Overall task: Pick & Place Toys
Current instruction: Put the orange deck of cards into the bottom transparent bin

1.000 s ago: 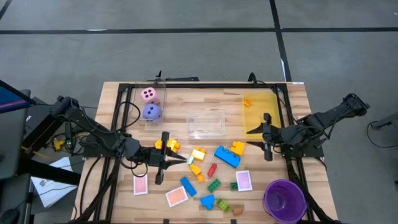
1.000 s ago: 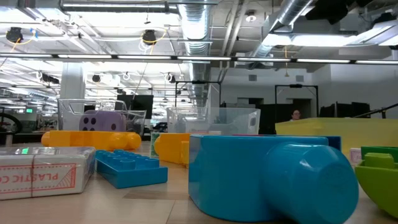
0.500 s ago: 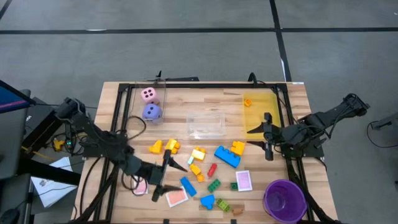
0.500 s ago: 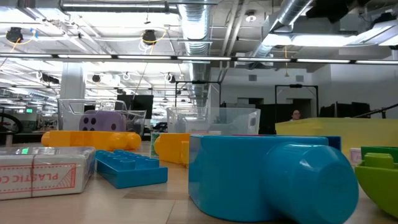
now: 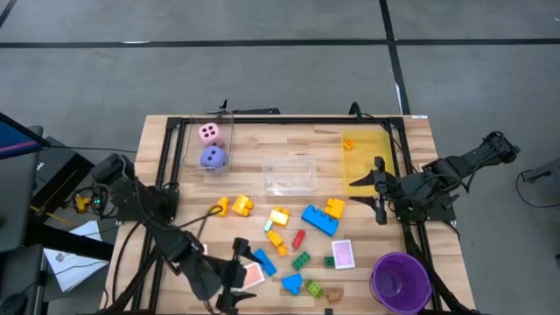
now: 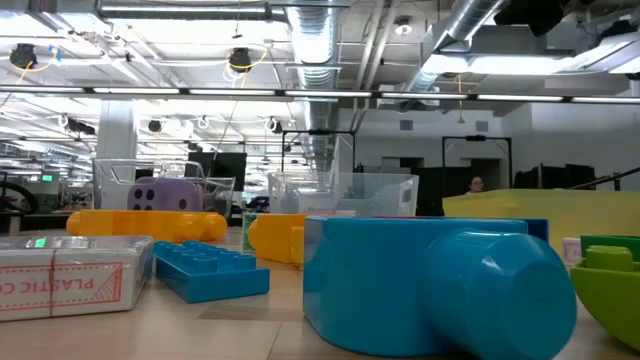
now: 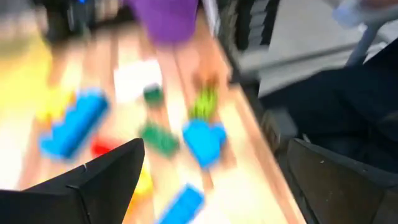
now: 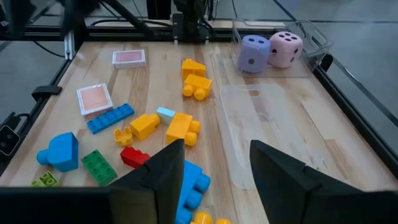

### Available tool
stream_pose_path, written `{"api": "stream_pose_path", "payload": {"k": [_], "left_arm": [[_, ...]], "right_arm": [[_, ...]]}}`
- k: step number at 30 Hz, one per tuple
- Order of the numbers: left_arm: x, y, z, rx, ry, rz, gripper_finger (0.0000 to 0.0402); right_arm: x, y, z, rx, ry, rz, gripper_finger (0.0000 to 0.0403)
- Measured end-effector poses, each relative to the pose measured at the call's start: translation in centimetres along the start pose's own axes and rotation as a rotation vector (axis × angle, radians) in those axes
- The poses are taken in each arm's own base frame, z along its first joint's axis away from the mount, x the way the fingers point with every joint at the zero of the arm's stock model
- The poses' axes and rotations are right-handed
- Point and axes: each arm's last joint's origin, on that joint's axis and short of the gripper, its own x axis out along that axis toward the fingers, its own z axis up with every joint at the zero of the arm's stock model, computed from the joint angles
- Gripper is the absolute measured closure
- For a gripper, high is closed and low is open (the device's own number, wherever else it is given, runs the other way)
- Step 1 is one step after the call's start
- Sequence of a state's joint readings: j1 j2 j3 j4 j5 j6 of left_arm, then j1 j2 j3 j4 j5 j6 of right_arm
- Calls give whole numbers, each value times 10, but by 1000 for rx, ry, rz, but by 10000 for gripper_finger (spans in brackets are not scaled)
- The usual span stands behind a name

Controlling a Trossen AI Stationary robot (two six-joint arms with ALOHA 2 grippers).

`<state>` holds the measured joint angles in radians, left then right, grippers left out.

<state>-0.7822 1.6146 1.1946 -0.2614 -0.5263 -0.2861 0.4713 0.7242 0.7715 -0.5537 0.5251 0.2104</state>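
Surface: wooden table (image 5: 289, 140) ringed by a dark frame, grey floor all round; open workshop with ceiling ducts behind in the low view.
Toys, location: bricks scattered centre to 6 o'clock of the table. Large blue brick (image 5: 319, 220) just right of centre, red brick (image 5: 298, 238) beside it, green brick (image 5: 302, 260) nearer 6 o'clock, yellow bricks (image 5: 238, 206) left of centre.
Dice: pink die (image 5: 209, 133) and purple die (image 5: 213, 157) at 10 o'clock, inside a clear bin (image 5: 203, 166).
Cards: pink-backed card (image 5: 342, 253) at 5 o'clock; second card (image 5: 253, 276) at 6 o'clock.
Other bins: clear bin (image 5: 290, 174) at centre; yellow bin (image 5: 367, 159) at 2 o'clock.
Left gripper: (image 5: 236, 276) at 6–7 o'clock, just beside the second card; fingers spread wide, nothing between them.
Right gripper: (image 5: 378, 192) at 3 o'clock by the yellow bin, waiting; fingers part-way apart, holding nothing.
Handling (judgement): bricks look light, rigid, smooth plastic; pinch across the flat side walls, not the studs. Cards are thin and flat, likely to slip; take by an edge.
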Motion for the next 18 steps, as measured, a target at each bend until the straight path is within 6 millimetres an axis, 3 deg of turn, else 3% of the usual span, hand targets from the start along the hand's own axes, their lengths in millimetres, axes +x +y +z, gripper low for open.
{"api": "stream_pose_path", "payload": {"k": [9, 18], "left_arm": [[31, -6, -50, -285, 297, 146, 8], [60, -18, -81, -349, 434, 155, 13]], "right_arm": [[0, 0, 1, -5, -5, 1, 228], [-5, -3, 1, 3, -20, 5, 228]]}}
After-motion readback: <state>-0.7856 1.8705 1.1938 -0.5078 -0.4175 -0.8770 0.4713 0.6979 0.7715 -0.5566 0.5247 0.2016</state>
